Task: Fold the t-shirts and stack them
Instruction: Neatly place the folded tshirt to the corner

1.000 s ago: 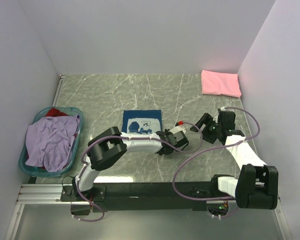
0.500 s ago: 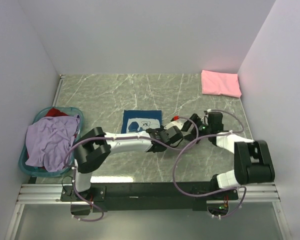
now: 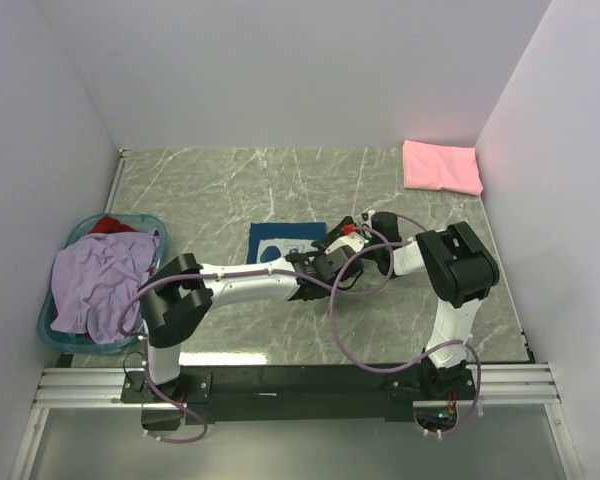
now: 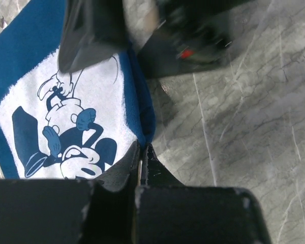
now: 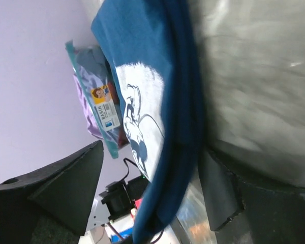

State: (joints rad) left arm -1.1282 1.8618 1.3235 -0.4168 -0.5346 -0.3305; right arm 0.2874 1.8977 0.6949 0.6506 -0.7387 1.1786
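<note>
Far left of the grey marbled worktop (image 3: 230, 190): the teal plastic basket (image 3: 50, 322) sat against the wall. The lavender cloth t-shirt (image 3: 105, 280) was heaped loosely in it and spilled over the near rim. A bit of the red cloth t-shirt (image 3: 108, 224) showed behind it at the basket's far end.

Centre: the navy blue t-shirt with the pale cartoon print (image 3: 278, 240) lay with its right edge lifted off the worktop, folded into a neat square, print up. I had both arms reaching in to its right edge.

Left end effector (image 4: 141, 152): fingers pressed together, tips right at the shirt's folded edge near a corner. The cloth's edge was caught between them.

Right end effector (image 5: 151, 152): fingers spread wide, low over the worktop, with the shirt's navy edge running between them. It sat just beside the left one.

Far right corner: the pink cloth t-shirt (image 3: 440, 166) lay folded against the wall, well apart from the arms.
</note>
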